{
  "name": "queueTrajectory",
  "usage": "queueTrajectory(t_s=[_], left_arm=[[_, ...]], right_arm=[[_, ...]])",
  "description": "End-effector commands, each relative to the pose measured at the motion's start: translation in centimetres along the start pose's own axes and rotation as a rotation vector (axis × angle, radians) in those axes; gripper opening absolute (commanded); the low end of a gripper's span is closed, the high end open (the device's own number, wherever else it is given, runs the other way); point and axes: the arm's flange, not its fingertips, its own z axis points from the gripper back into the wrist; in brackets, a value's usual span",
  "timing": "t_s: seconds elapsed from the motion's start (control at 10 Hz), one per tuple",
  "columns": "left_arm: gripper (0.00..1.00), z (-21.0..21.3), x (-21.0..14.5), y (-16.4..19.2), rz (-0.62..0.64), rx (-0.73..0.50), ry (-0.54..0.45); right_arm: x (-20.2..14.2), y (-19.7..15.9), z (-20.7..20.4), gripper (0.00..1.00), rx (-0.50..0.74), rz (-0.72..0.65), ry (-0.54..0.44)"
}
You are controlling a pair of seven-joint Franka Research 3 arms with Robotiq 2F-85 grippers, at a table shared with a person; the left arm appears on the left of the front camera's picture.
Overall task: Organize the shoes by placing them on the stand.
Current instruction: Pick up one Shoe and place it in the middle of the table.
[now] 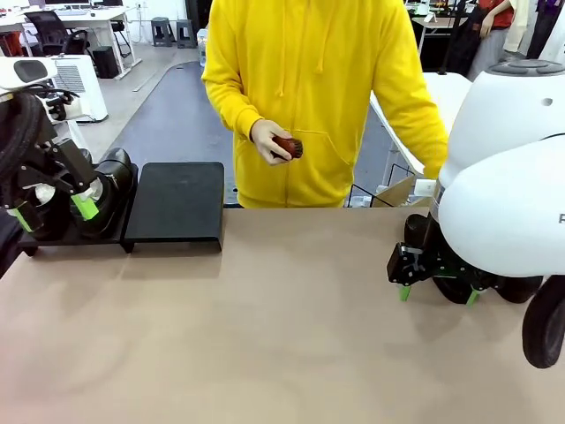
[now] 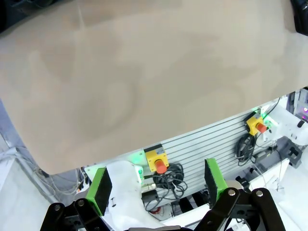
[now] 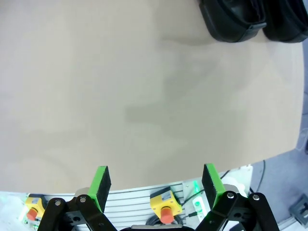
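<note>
Two grippers wide open, empty: left gripper [image 1: 53, 212] before shoes [image 1: 117, 170] on the stand [image 1: 177, 203]; right gripper [image 1: 439, 294] over the table [image 1: 265, 336].

1 stand [image 1: 177, 203], 1 person [image 1: 309, 88], and seemingly 4 shoes [image 3: 226, 26], partly hidden.

Was a robotics lab in open office space: desks [image 1: 81, 16] and an office chair [image 1: 48, 31] far left, yellow e-stop boxes [image 2: 156, 160] and loose cabling [image 2: 168, 176] on a slotted aluminium rail [image 2: 207, 144].
</note>
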Motion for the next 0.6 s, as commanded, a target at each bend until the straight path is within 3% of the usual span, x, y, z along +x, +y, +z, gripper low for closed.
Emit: queueTrajectory(t_s=[0.0,0.3,0.5], left_arm=[[1.0,-0.2,-0.4,0.3,-0.016,-0.001,0.0],[1.0,-0.2,-0.4,0.3,-0.016,-0.001,0.0],[1.0,-0.2,-0.4,0.3,-0.016,-0.001,0.0]], right_arm=[[-0.1,0.1,0.2,1.0,-0.001,-0.006,-0.017],[-0.1,0.0,0.1,1.0,0.0,0.001,-0.004],[1.0,-3.3,0.9,1.0,-0.073,-0.074,-0.045]])
